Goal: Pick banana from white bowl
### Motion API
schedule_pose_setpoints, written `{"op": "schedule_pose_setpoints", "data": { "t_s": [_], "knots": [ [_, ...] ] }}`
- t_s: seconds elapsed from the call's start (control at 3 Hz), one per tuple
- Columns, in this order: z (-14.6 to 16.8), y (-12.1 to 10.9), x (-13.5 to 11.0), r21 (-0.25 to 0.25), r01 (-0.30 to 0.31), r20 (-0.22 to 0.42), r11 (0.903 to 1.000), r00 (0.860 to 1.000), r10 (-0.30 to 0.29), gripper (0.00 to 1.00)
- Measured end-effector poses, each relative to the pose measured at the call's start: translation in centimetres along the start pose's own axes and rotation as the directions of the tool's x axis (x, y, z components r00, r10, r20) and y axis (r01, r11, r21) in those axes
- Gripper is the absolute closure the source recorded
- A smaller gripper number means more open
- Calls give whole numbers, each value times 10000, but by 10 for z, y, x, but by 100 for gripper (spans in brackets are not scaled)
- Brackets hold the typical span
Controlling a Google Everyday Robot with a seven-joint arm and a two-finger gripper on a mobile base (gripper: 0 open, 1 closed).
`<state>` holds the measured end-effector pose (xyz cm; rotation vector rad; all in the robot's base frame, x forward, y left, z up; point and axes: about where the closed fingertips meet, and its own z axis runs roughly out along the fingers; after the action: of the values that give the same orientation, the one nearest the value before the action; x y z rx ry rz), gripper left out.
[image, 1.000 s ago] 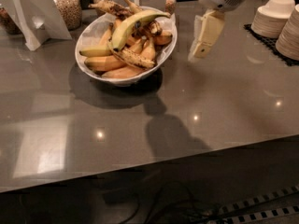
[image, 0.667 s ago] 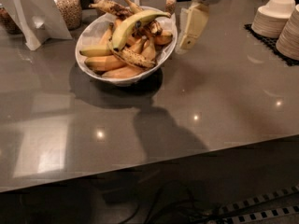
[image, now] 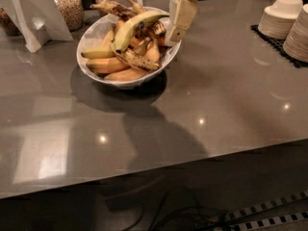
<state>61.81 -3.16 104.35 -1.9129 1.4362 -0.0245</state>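
The white bowl [image: 94, 35] stands at the back left of the grey counter, full of bananas. The banana [image: 131, 26], long, curved and greenish-yellow, lies on top of the pile, its tip pointing right. Smaller orange-yellow bananas [image: 107, 64] and brown-speckled ones [image: 136, 59] lie under and around it. My gripper [image: 176, 24] hangs down from the top edge of the view, over the bowl's right rim. It is just right of the banana's tip and is not holding it.
Stacks of small white dishes [image: 281, 17] sit on a black mat [image: 267, 37] at the far right. A glass jar of grains [image: 68, 6] and a white folded sign [image: 33, 16] stand at the back left. The counter's front edge [image: 159, 170] runs across below.
My gripper has moved left from the open counter to the bowl's right rim, close to the banana's tip. The bananas have not moved.
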Motion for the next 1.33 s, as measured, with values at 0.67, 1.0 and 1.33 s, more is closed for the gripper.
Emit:
{"op": "schedule_pose_setpoints", "data": {
  "t_s": [0.67, 1.0, 1.33],
  "knots": [
    [22, -13, 6, 180, 2034, 572, 9789, 9773, -2041, 0],
    [22, -13, 6, 180, 2037, 572, 9789, 9772, -2044, 0],
    [32, -14, 6, 199, 2681, 532, 9632, 9617, -2688, 12]
  ]
}}
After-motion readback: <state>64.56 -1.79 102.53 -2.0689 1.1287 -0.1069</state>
